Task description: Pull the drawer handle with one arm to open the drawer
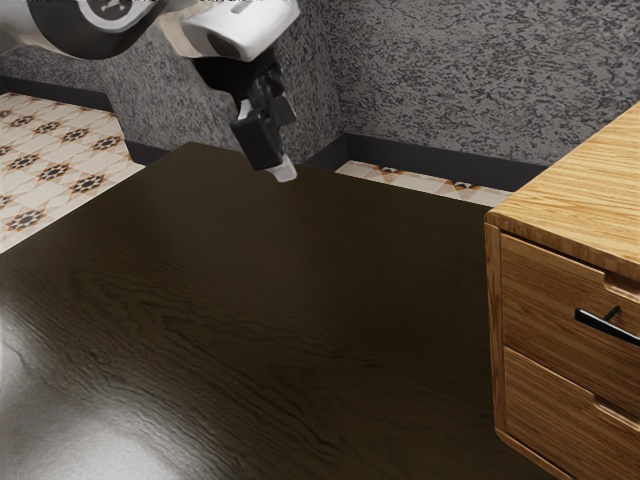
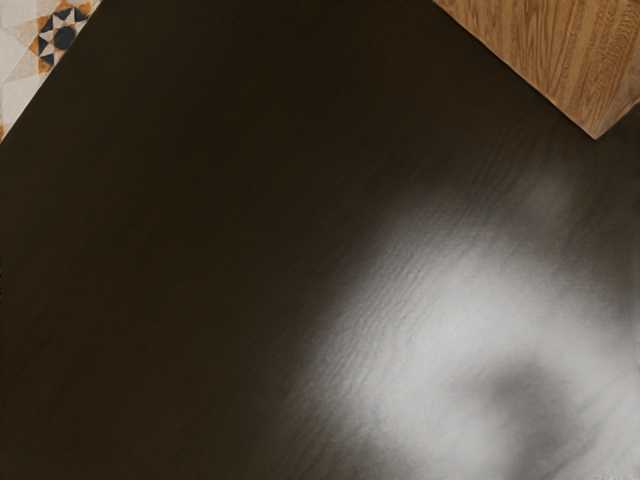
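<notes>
Our pincer (image 1: 283,170) hangs in the air, pointing down and a little toward the exterior view's right, with nothing in it; from this side angle we cannot tell whether it is open or closed. Below it lies the dark wooden worktop (image 1: 250,300), and we hover over its far part, close to the far corner, well clear of the surface. Past that far edge we see patterned floor tiles (image 1: 50,170) and a speckled grey wall (image 1: 480,70). In the wrist view the worktop (image 2: 200,250) spreads under our hand with a pale sheen on it, a bit of tiled floor (image 2: 40,40) showing beyond one edge and a corner of the light wooden cabinet (image 2: 560,50) beyond the sheen. That cabinet (image 1: 590,190) stands on the worktop at the exterior view's right edge, well apart from our pincer. Its upper drawer (image 1: 560,300) carries a thin black drawer handle (image 1: 606,326), and its front looks flush with the frame. The lower drawer (image 1: 560,420) sits just beneath it, near the worktop's front right corner.
</notes>
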Robot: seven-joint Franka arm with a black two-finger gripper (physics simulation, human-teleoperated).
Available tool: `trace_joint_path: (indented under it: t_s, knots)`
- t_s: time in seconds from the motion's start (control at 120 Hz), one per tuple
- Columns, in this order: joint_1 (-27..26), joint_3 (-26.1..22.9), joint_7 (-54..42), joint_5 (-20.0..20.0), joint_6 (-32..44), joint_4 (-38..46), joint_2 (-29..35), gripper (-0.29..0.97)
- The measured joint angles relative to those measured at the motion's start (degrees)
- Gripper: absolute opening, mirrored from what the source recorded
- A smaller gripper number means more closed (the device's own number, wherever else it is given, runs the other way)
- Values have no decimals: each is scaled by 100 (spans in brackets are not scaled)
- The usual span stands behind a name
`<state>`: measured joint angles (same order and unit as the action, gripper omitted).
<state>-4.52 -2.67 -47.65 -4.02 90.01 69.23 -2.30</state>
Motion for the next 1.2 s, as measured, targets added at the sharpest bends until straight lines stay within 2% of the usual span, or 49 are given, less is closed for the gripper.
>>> trace_joint_path:
  t_s: [0.133, 0.217, 0.3, 0.433, 0.517, 0.667, 0.767, 0.9, 1.0, 1.2]
  knots:
    - [-226, -201, -581, -39, 233, 289, 250, 68]
    - [-2, -637, -902, 18, 641, 1283, 825, 68]
    - [-256, -982, -1117, 42, 967, 1671, 1082, 68]
    - [-443, -1690, -1164, -184, 983, 1343, 1122, 68]
    - [-574, -1899, -1168, -288, 874, 819, 777, 68]
    - [-1199, -1817, -1096, -403, 737, 329, 88, 68]
    - [-1923, -1210, -990, -432, 698, 194, -170, 68]
    - [-2058, -1044, -818, -442, 700, 242, -365, 68]
    - [-2255, -1031, -680, -473, 1087, 889, -140, 68]
    - [-2658, -1050, -270, -1457, 1789, 1154, -93, 66]
